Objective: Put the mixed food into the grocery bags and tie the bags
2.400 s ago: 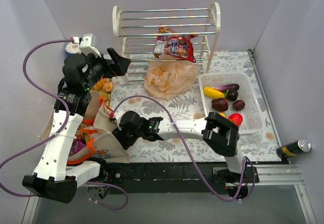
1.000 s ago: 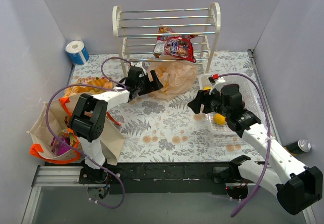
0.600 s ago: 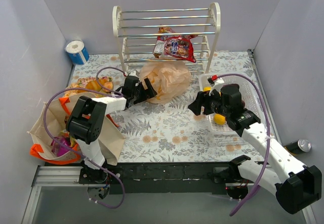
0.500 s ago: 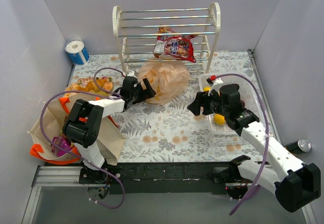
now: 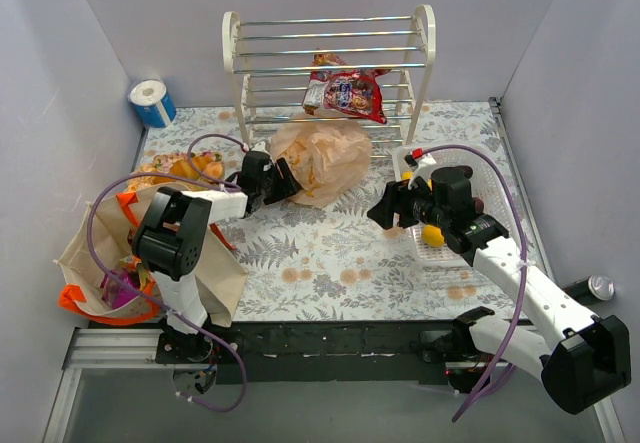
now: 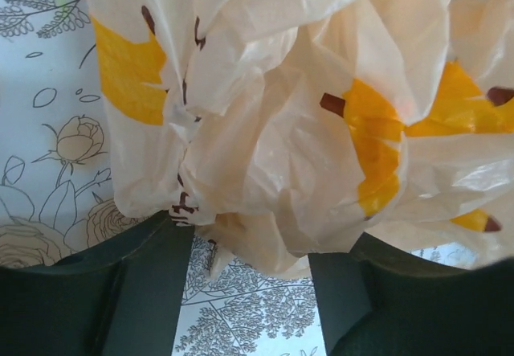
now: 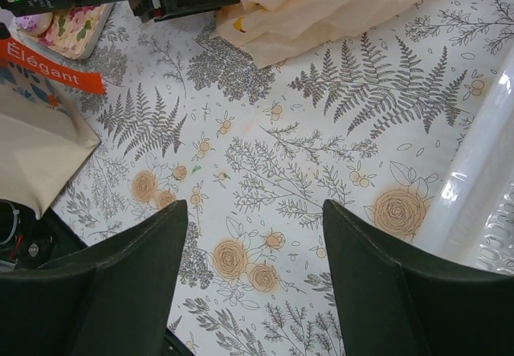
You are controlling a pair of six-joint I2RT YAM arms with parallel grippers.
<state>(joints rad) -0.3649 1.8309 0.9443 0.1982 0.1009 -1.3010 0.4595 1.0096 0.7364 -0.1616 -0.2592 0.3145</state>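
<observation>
The left fingers [image 6: 136, 292] stand apart with a crumpled fold of the plastic bag [image 6: 281, 131] hanging into the gap between them. They straddle the film rather than pinch it, and bare surface [image 6: 249, 324] shows below the fold. The right fingers [image 7: 120, 292] are spread wide and grasp nothing, hovering over the flowered cloth between the bag and the white basket [image 5: 428, 256]. In the overhead view the peach bag lies slumped just in front of the rack [image 5: 425, 43], with the left arm stretched flat toward its near-left edge. A yellow fruit [image 5: 433, 235] sits in the basket beside the right wrist, and a red snack packet [image 5: 348, 91] rests on a rack shelf. The canvas tote [image 5: 110, 253] sags at the near left with something purple inside. The likely step is catching the bag's rim to open it for loading. The trouble lies in the film itself. It is thin and bunched, so closing here may trap both walls at once and seal the mouth instead of opening it. Closing may also catch only a loose wrinkle, which would slide free or tear once pulled. With little weight inside, the bag may simply drag along the cloth rather than open. The right arm carries no food, and anything dropped on a collapsed mouth would probably roll off onto the surface.
</observation>
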